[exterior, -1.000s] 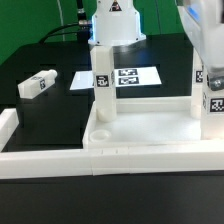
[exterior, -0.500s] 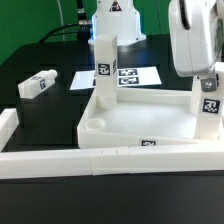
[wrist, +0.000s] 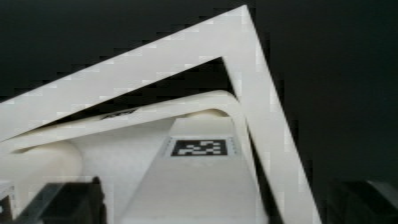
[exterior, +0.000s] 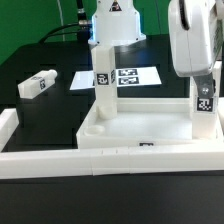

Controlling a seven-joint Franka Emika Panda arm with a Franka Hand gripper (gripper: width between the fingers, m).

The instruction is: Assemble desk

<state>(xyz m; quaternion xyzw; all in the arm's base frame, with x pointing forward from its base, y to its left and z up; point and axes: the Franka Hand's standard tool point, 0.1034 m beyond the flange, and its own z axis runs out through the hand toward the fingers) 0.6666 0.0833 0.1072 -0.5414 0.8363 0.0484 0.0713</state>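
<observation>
The desk top (exterior: 140,125) lay on the table against the white border rail (exterior: 100,160), three legs standing in its corner sockets — one at the far corner (exterior: 103,75), two at the exterior view's right (exterior: 203,100). The gripper (exterior: 207,80) hung over the nearer right leg; its jaws were spread. Leg-fitting looked three-quarters done. Next called for fetching the loose leg (exterior: 40,84) lying well apart — and seating it upright.
</observation>
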